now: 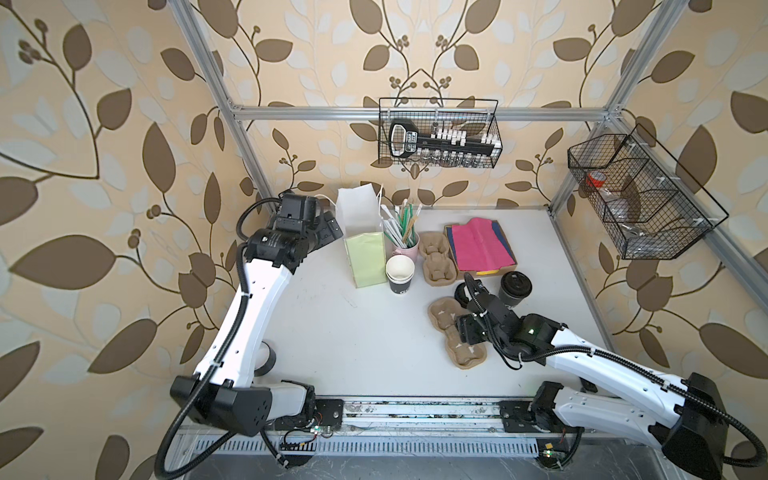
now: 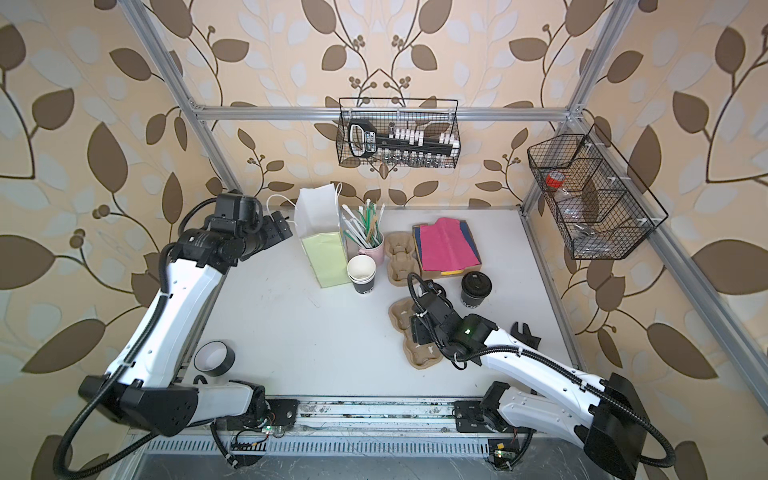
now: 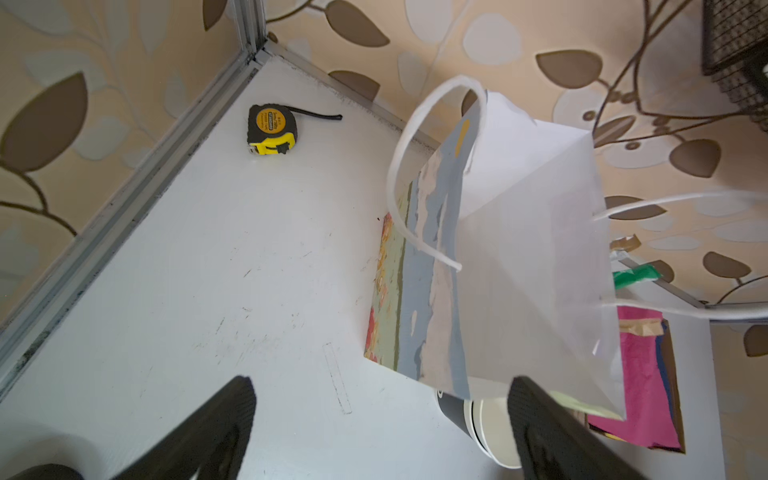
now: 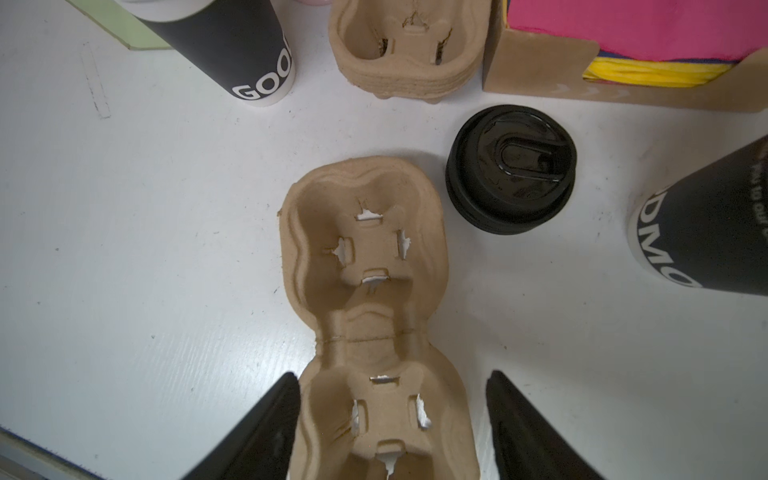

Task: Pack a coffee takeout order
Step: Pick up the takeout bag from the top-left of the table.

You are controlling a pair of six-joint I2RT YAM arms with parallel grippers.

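Observation:
The brown pulp two-cup carrier [image 1: 444,316] [image 2: 419,359] [image 4: 361,257] lies flat on the white table, right of centre, both wells empty. My right gripper [image 1: 467,332] [image 2: 422,332] [image 4: 392,376] hovers over its near well, open. One finger stands next to the carrier's rim and the second is apart from it. The dark cup with a black domed lid [image 1: 515,287] [image 2: 476,289] [image 4: 706,224] stands just beyond, to the right. A pink napkin [image 1: 482,245] [image 2: 446,245] [image 4: 623,25] tops the cardboard tray at the back. My left gripper [image 1: 332,226] [image 2: 278,226] [image 3: 380,380] is open and empty at the back left.
A white paper bag [image 1: 359,212] [image 3: 519,249], stacked lidless cups [image 1: 400,274], a straw mug [image 1: 405,239] and spare carriers [image 1: 436,259] line the back. A loose black lid [image 4: 511,170] lies beside the carrier. Tape measure [image 3: 272,129] in the corner; tape roll [image 2: 214,359] front left.

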